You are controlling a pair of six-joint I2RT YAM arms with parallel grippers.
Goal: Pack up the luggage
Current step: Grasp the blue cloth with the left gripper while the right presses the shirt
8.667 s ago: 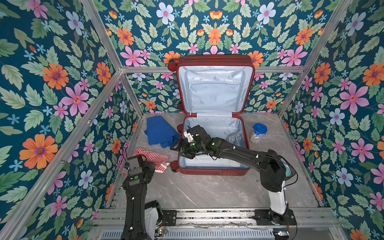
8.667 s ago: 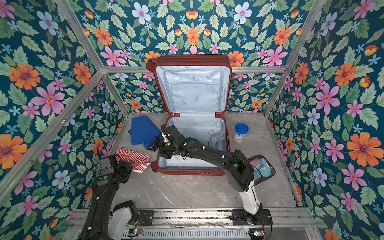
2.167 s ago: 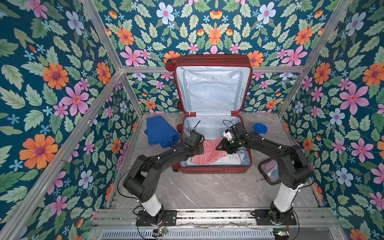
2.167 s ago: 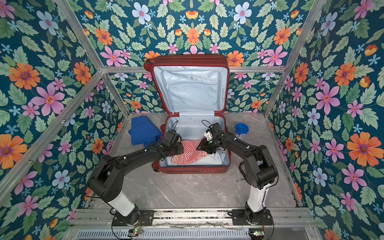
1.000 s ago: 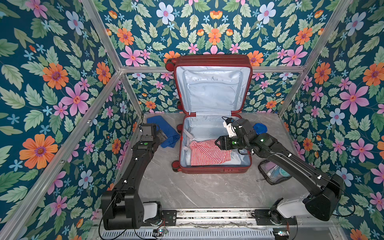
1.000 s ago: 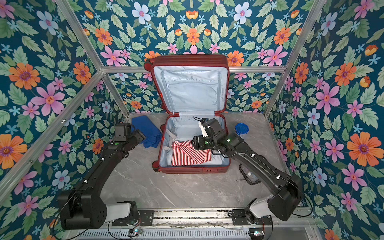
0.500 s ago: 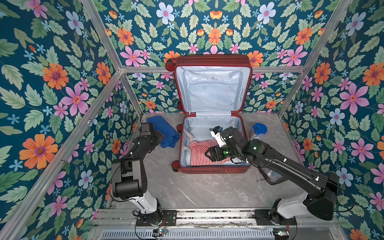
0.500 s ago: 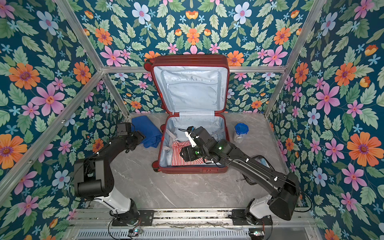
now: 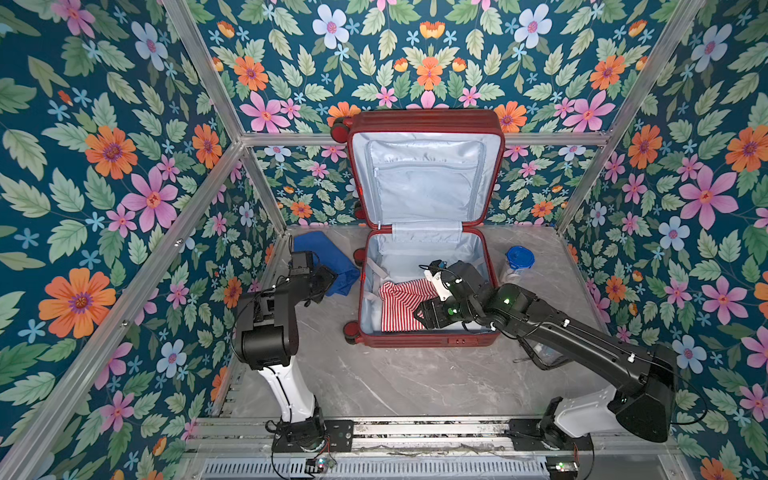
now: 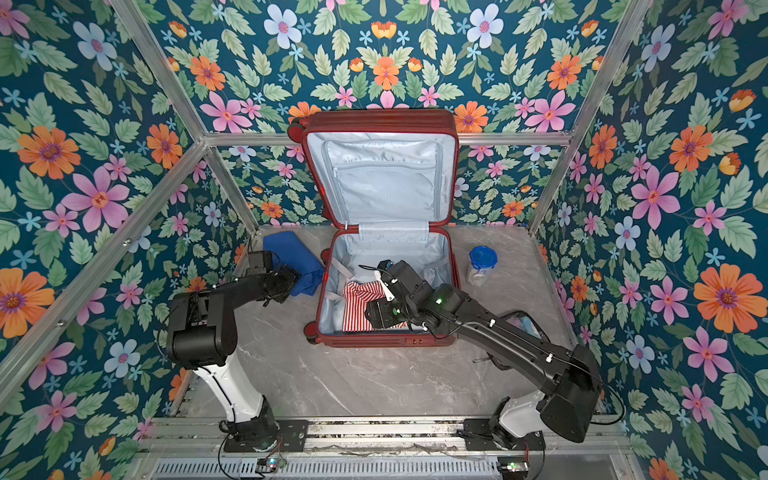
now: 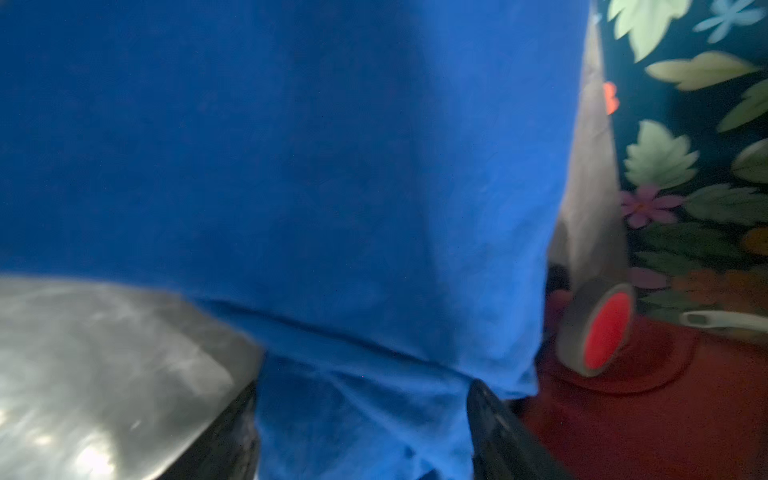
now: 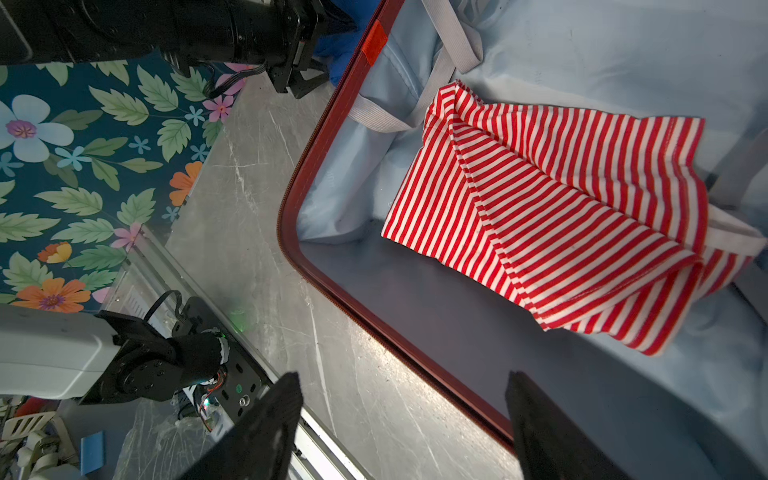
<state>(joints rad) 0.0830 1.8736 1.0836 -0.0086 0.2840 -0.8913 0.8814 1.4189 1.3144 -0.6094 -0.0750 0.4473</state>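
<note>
Reading the table as a clock with the back wall at 12, I start at about 10 o'clock. My left gripper (image 9: 325, 279) is down at the near edge of a blue cloth (image 9: 328, 251) lying on the marble just beside the case. In the left wrist view its fingers (image 11: 232, 436) stand apart with a fold of that cloth (image 11: 291, 166) running between them; the picture is blurred, and I cannot tell whether they press on it. A red caster wheel (image 11: 602, 328) shows right next to the cloth.

The luggage (image 9: 428, 338) sits mid-table toward 12, lying open. Its lid stands upright against the back wall and its pale lining faces me.

Inside, a red-and-white striped shirt (image 9: 399, 305) lies rumpled in the half of the tub toward 9 o'clock, on the lining (image 12: 436, 324).

My right gripper (image 9: 422, 314) hangs over the shirt's 3 o'clock side, inside the tub. In the right wrist view its two fingers (image 12: 274, 415) are spread wide with nothing between them.

At 2 o'clock from the tub stands a clear jar with a blue lid (image 9: 517, 262), apart from the shell. At 4 o'clock a clear pouch (image 10: 519, 324) lies half hidden behind my right arm.
</note>
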